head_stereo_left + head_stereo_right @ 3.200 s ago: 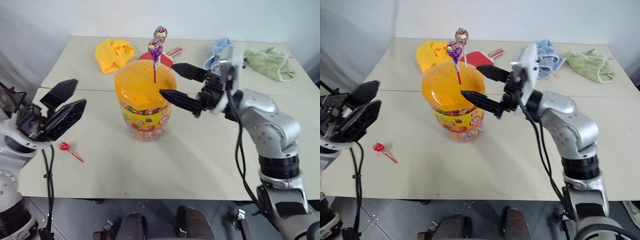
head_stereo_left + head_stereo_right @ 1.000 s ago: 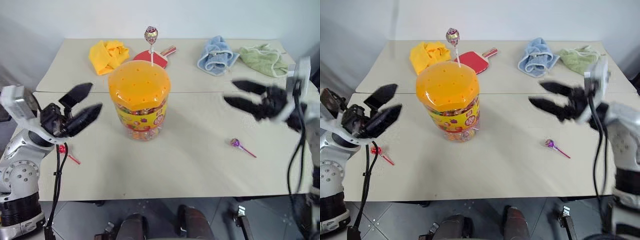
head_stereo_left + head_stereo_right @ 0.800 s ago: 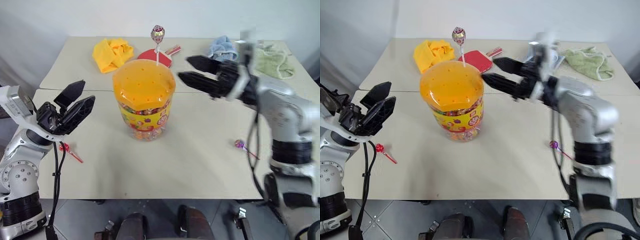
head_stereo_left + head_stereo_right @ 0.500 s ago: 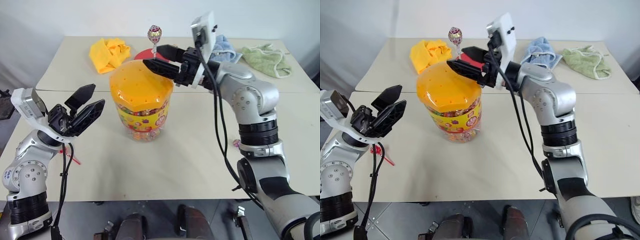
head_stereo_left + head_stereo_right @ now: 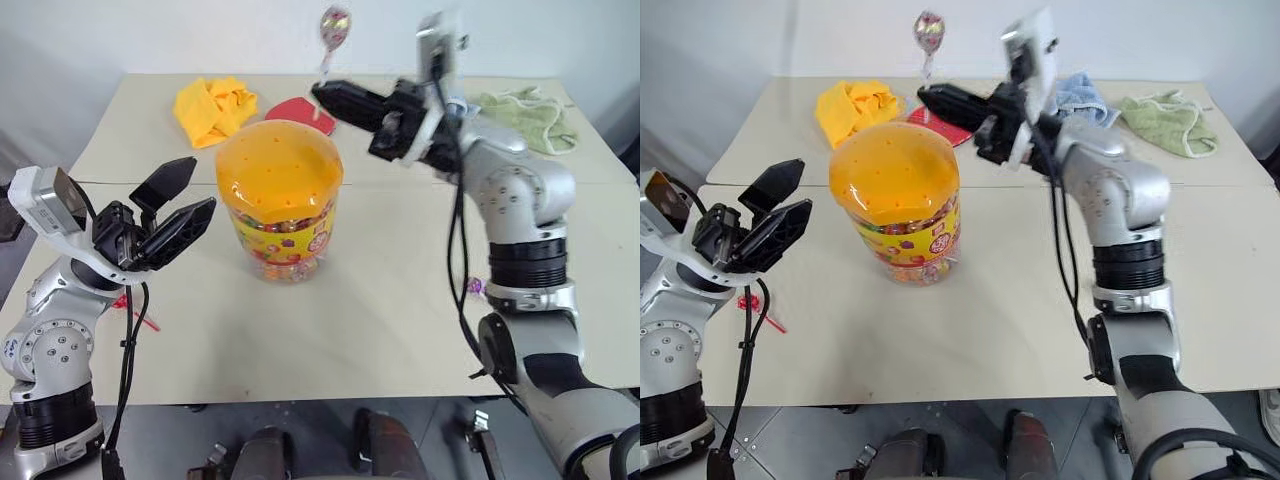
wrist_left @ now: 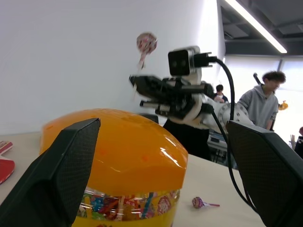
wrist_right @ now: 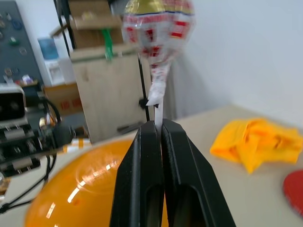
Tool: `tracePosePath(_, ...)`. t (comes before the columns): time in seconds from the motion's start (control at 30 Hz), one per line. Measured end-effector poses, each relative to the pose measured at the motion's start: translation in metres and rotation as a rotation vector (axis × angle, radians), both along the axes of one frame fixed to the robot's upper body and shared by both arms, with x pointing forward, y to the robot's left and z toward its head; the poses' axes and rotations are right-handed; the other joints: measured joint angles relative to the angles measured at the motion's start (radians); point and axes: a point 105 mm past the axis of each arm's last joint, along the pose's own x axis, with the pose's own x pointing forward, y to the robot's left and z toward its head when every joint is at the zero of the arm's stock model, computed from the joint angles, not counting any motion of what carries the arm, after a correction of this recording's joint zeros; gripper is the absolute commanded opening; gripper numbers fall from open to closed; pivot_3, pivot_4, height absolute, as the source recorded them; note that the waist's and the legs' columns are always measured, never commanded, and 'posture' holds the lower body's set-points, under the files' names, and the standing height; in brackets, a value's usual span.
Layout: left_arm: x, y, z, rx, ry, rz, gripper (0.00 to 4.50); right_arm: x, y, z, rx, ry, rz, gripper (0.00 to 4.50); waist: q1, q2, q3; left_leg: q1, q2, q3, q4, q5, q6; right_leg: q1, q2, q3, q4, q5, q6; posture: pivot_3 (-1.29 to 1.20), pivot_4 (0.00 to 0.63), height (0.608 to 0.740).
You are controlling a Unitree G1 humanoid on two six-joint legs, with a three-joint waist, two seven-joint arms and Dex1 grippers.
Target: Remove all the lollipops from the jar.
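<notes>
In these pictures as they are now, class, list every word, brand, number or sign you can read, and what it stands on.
None can be read.
Jar: the yellow label's print is too small to read.
Lollipop: the wrapper's red and white pattern is blurred.
Cardboard box: its markings are blurred.

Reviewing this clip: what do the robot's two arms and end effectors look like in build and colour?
Both arms are silver-grey metal with rounded joint housings and black bands. Each end effector, left and right, has two black, tapering, wedge-shaped fingers with finely textured inner faces. A white boxy camera module sits on each wrist, and loose black cables run along both arms.
</notes>
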Motion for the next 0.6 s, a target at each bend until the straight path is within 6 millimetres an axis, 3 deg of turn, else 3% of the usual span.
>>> tracePosePath(0.07,-0.004,-0.004,-0.005,0.102,-0.004,-0.037,4.50,0.000,-0.030,0.012,0.015,-0.030,-0.075,0.02,0.000,0.000,0.000,0.000,0.000,0.000,0.000,0.000,0.000,0.000,0.000,0.000,0.000,0.000,0.000,0.00,0.150,0.740)
tracePosePath(0.13,-0.009,-0.007,-0.019,0.224,0.005,-0.081,4.50,0.004,-0.071,0.002,-0.125,-0.017,-0.230,0.02,0.003,0.000,0.000,0.000,0.000,0.001,-0.002,0.000,0.000,0.000,0.000,0.000,-0.002,0.000,0.000,0.00,0.150,0.740)
tracePosePath(0.2,-0.013,-0.012,-0.032,0.317,0.020,-0.133,4.50,0.008,-0.116,-0.035,-0.366,0.119,-0.388,0.02,0.010,0.000,0.000,0.000,0.000,0.002,-0.002,-0.001,0.001,0.000,0.000,0.000,-0.005,0.000,0.000,0.00,0.150,0.740)
tracePosePath(0.23,-0.016,-0.013,-0.040,0.351,0.039,-0.162,4.50,0.006,-0.148,-0.067,-0.506,0.284,-0.488,0.02,0.013,0.000,0.000,0.000,0.000,0.003,-0.003,-0.001,0.001,0.000,0.000,0.000,-0.006,0.000,0.000,0.00,0.150,0.740)
tracePosePath(0.33,-0.019,-0.014,-0.049,0.379,0.051,-0.196,4.50,-0.009,-0.197,-0.126,-0.687,0.574,-0.634,0.02,0.014,0.001,0.000,-0.001,0.002,0.007,-0.003,-0.001,0.001,-0.001,0.001,0.001,-0.009,0.000,0.000,0.00,0.150,0.740)
tracePosePath(0.5,-0.021,-0.016,-0.050,0.391,0.036,-0.212,4.50,-0.035,-0.228,-0.181,-0.903,0.694,-0.708,0.02,0.000,0.002,0.001,0.001,0.002,0.010,-0.001,0.000,0.001,0.000,0.000,0.005,-0.008,0.000,0.000,0.00,0.150,0.740)
tracePosePath(0.57,-0.021,-0.016,-0.052,0.386,0.043,-0.212,4.50,-0.049,-0.241,-0.213,-0.996,0.756,-0.708,0.02,0.001,0.002,0.001,0.001,0.002,0.010,-0.001,0.000,0.001,0.000,0.000,0.005,-0.008,0.000,0.000,0.00,0.150,0.740)
tracePosePath(0.6,-0.021,-0.017,-0.054,0.384,0.049,-0.212,4.50,-0.056,-0.246,-0.227,-1.027,0.785,-0.695,0.23,0.001,0.002,0.001,0.001,0.001,0.010,-0.001,0.000,0.001,0.000,0.000,0.005,-0.009,0.000,0.000,0.00,0.150,0.740)
